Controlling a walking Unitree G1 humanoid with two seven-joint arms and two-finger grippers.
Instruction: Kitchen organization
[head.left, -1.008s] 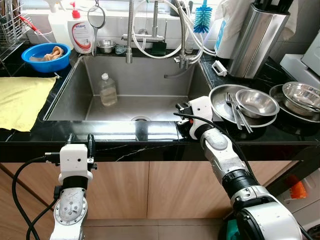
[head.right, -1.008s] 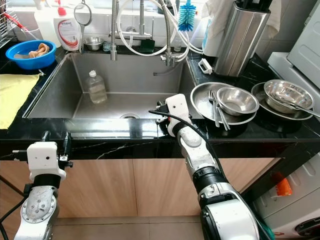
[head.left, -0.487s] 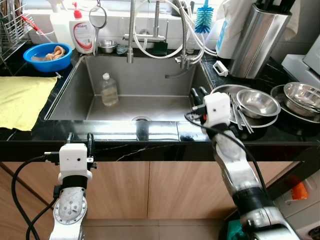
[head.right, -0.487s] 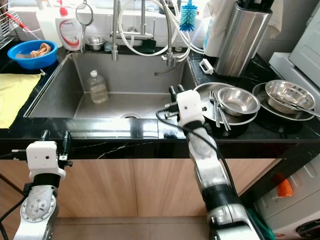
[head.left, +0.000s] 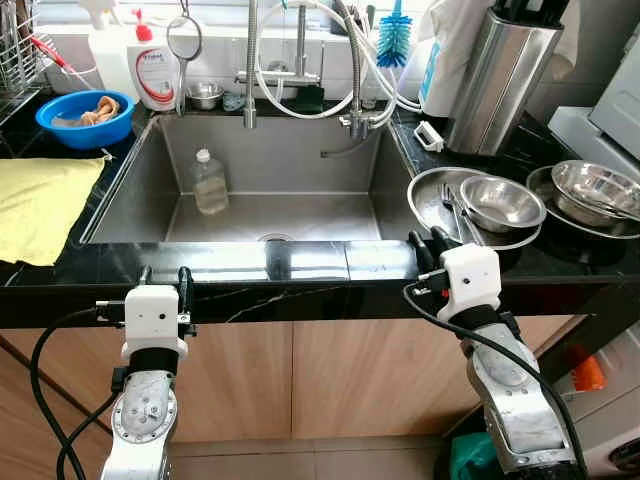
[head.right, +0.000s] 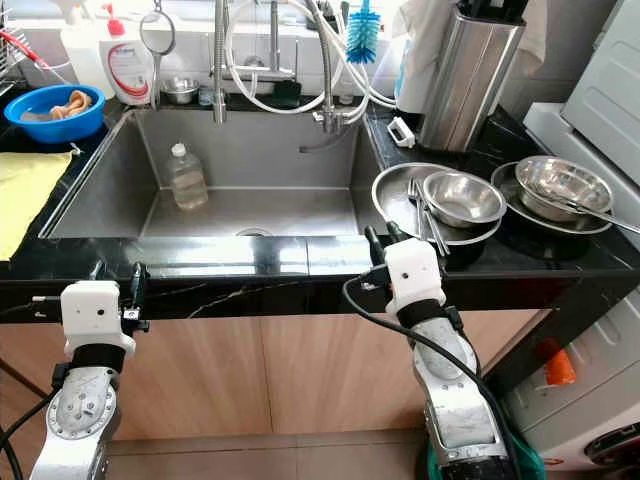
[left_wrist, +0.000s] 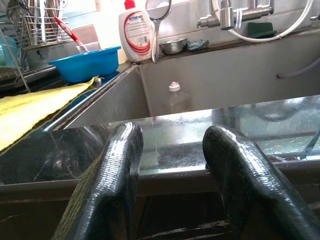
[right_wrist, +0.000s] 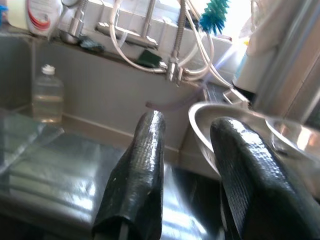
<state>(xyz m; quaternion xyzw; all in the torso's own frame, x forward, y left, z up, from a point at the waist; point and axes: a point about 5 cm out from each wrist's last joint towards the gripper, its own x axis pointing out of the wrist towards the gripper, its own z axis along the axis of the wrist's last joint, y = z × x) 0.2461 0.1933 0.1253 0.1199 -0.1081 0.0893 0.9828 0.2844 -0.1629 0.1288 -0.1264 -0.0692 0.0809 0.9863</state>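
A clear plastic bottle (head.left: 210, 182) stands upright inside the steel sink (head.left: 300, 150). On the counter to the right lies a steel plate (head.left: 428, 196) holding a steel bowl (head.left: 501, 202) and utensils (head.left: 452, 208), with more steel bowls (head.left: 594, 190) further right. My right gripper (head.left: 430, 243) is open and empty, at the counter's front edge just before the plate. My left gripper (head.left: 163, 277) is open and empty, low at the counter's front edge in front of the sink's left part. In the right wrist view the fingers (right_wrist: 140, 165) point toward the sink and plate (right_wrist: 215, 120).
A yellow cloth (head.left: 35, 205) covers the left counter. A blue bowl (head.left: 82, 115), a soap bottle (head.left: 155, 75) and a hanging strainer (head.left: 184, 40) stand at the back left. Faucets and hoses (head.left: 300, 60), a blue brush (head.left: 393, 45) and a steel knife holder (head.left: 495, 75) line the back.
My right gripper has pulled back from over the sink's right rim to the counter's front edge, further right. The camera has shifted slightly. The left arm stays put.
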